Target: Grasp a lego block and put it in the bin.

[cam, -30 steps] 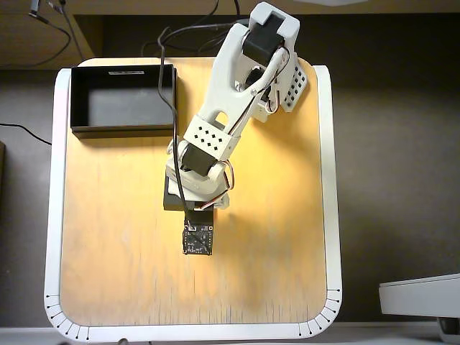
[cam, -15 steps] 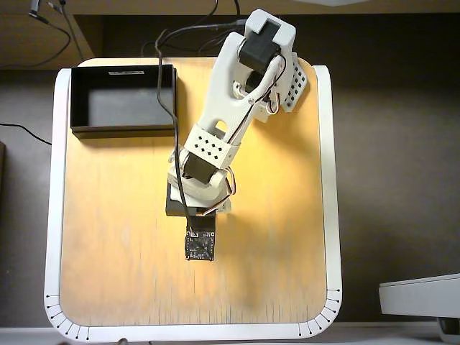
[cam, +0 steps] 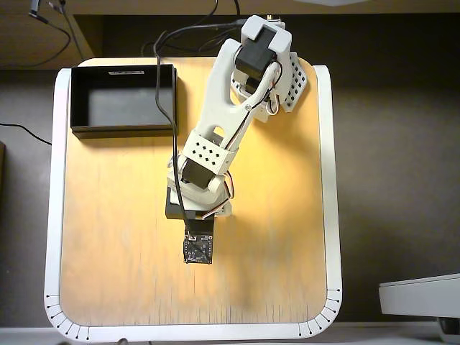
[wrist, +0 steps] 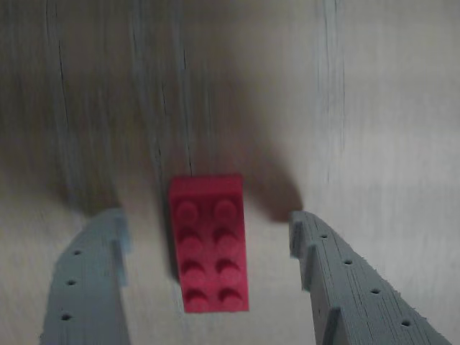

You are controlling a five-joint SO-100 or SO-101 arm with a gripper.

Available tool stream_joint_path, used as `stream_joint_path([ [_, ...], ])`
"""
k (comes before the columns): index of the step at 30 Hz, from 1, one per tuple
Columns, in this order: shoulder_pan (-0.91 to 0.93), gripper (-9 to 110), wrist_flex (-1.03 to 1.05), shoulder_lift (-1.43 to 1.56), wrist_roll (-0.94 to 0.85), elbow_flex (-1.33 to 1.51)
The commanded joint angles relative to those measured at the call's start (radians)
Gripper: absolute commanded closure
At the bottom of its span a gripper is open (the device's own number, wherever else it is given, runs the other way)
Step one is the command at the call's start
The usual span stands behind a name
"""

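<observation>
In the wrist view the red lego block (wrist: 210, 244) lies flat on the pale wooden table, studs up, with its long side pointing away from me. My gripper (wrist: 205, 219) is open, one grey finger (wrist: 90, 280) to the left of the block and one (wrist: 359, 287) to the right, neither touching it. In the overhead view the white arm (cam: 215, 144) reaches to the table's middle and hides both the block and the fingers. The black bin (cam: 122, 131) stands at the table's upper left corner with nothing in it, and is out of the wrist view.
The wooden tabletop has a white raised border (cam: 54, 215) on its left, right and bottom sides. Black cables (cam: 162, 86) run from the top over the bin's right wall to the arm. A wrist camera board (cam: 198, 248) sticks out below the arm.
</observation>
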Motion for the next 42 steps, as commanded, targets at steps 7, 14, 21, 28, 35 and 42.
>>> stream_joint_path([
  [7,-0.017,98,-0.021,0.009,-0.006,-0.100],
  [14,-0.006,101,-0.020,0.015,-0.014,-0.100],
  [21,-0.002,101,0.023,0.101,-0.021,-0.101],
  [28,-0.014,101,0.051,0.288,-0.058,-0.101],
  [35,0.005,101,0.063,0.486,-0.086,-0.101],
  [42,0.117,101,0.074,0.669,-0.130,-0.101],
])
